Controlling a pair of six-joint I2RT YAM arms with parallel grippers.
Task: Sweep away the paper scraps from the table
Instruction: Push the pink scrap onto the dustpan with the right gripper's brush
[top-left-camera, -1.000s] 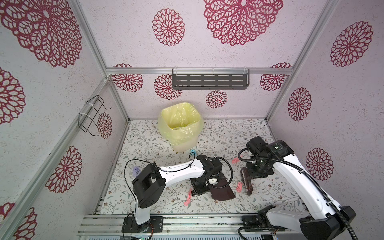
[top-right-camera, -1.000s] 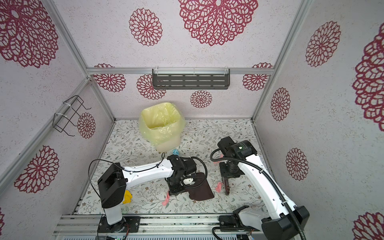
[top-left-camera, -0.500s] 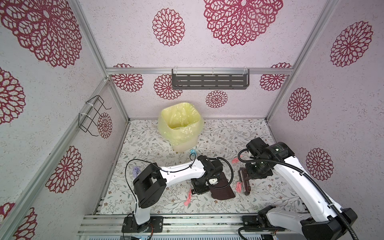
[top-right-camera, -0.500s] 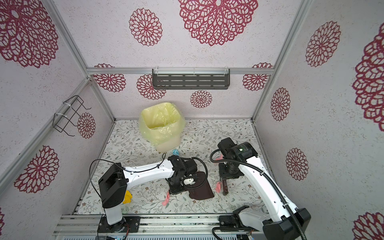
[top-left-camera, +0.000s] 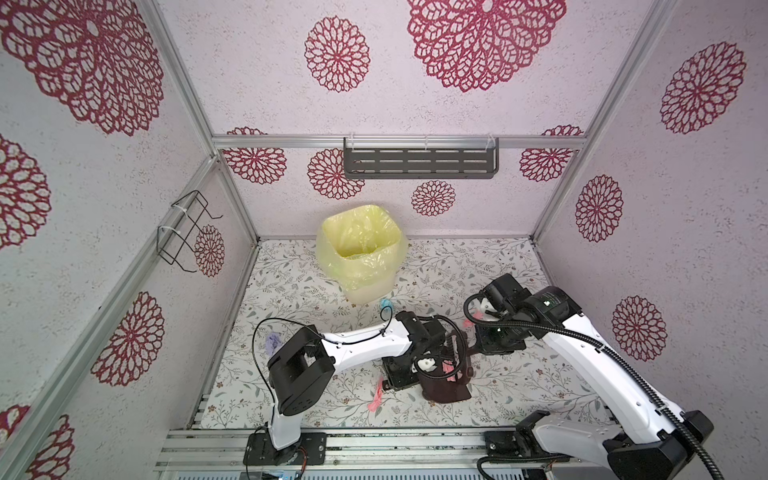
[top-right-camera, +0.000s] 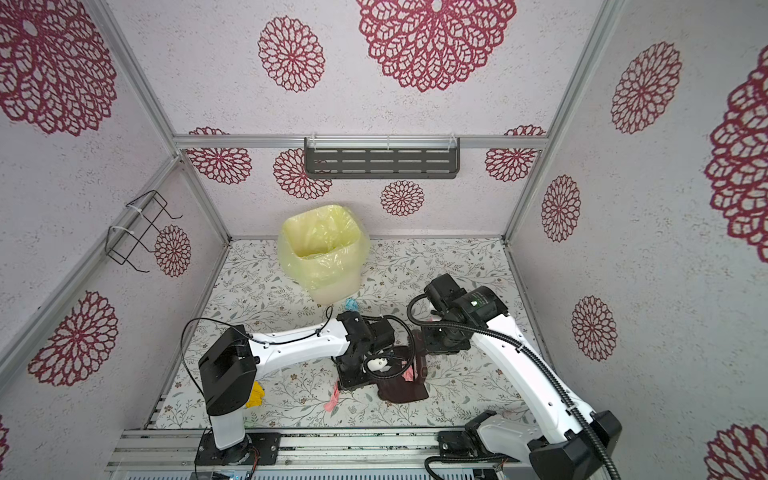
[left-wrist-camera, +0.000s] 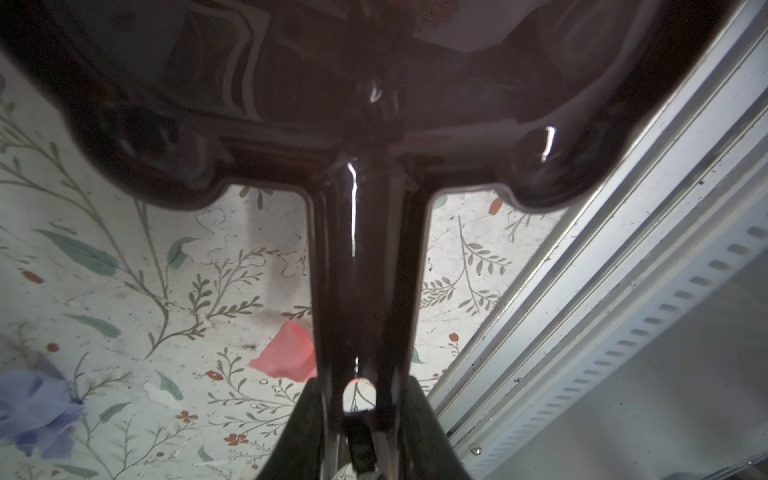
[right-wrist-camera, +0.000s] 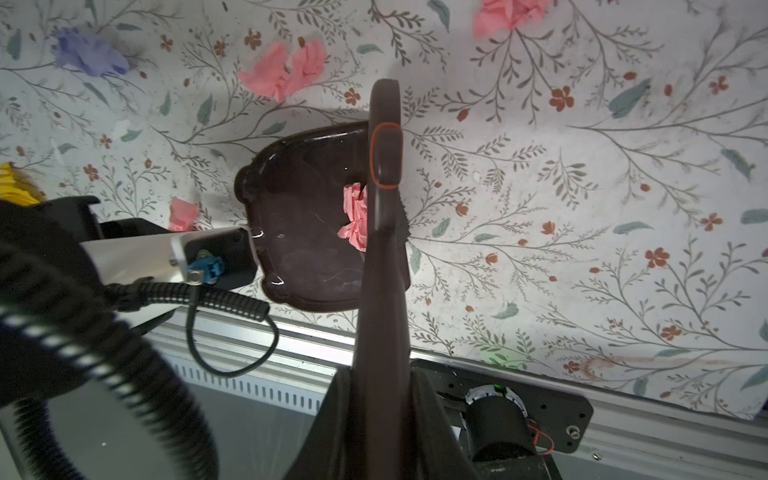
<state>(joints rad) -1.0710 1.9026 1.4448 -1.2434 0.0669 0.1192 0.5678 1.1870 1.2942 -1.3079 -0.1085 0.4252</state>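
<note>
The brush (right-wrist-camera: 382, 270) hides part of the pink scrap (right-wrist-camera: 352, 208) lying in the dustpan (right-wrist-camera: 299, 249).

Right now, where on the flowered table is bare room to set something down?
Bare: the far strip of the white leafy-print table between the yellow-bagged bin and the right wall. Crowded: the middle, around the dark brown plastic dustpan and pink crumpled paper scraps.

Ahead of the left fingers (left-wrist-camera: 291, 436) the dustpan (left-wrist-camera: 291, 104) fills the way, with the front rail (left-wrist-camera: 582, 291) close on one side and tabletop with paper scraps on the other. Ahead of the right fingers (right-wrist-camera: 328, 428) the brush (right-wrist-camera: 382, 291) lies across the dustpan and the left arm (right-wrist-camera: 133, 253) blocks one side. Beyond them the tabletop is open save for scattered paper scraps (right-wrist-camera: 286, 70).
</note>
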